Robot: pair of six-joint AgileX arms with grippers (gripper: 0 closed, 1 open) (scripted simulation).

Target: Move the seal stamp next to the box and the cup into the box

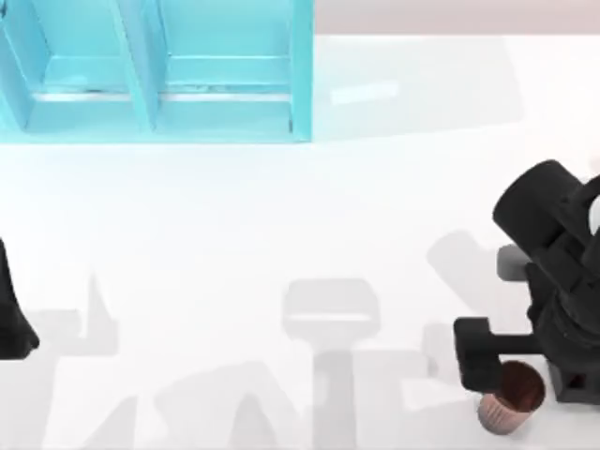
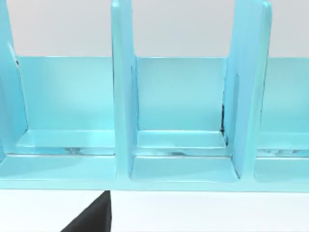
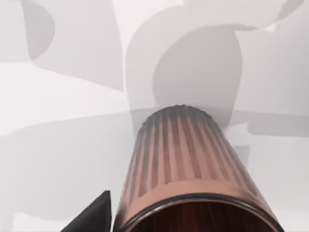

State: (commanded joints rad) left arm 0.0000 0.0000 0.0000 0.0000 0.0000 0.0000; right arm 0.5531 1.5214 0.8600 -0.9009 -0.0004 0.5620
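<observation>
The white bench (image 1: 281, 206) carries the light blue box (image 1: 159, 70) with upright dividers at its far left; I can read no writing or label on it. My right hand (image 1: 511, 375) is at the near right over the ribbed copper cup (image 1: 504, 405), and I cannot tell whether it grips the cup. My left arm (image 1: 14, 309) sits parked at the left edge.

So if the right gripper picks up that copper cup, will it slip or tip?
The cup looks rigid; its ribbed sides probably help grip. Its glossy, tapered wall may slide. Standing tall and narrow beside the right gripper, it would likely tip if nudged.
</observation>
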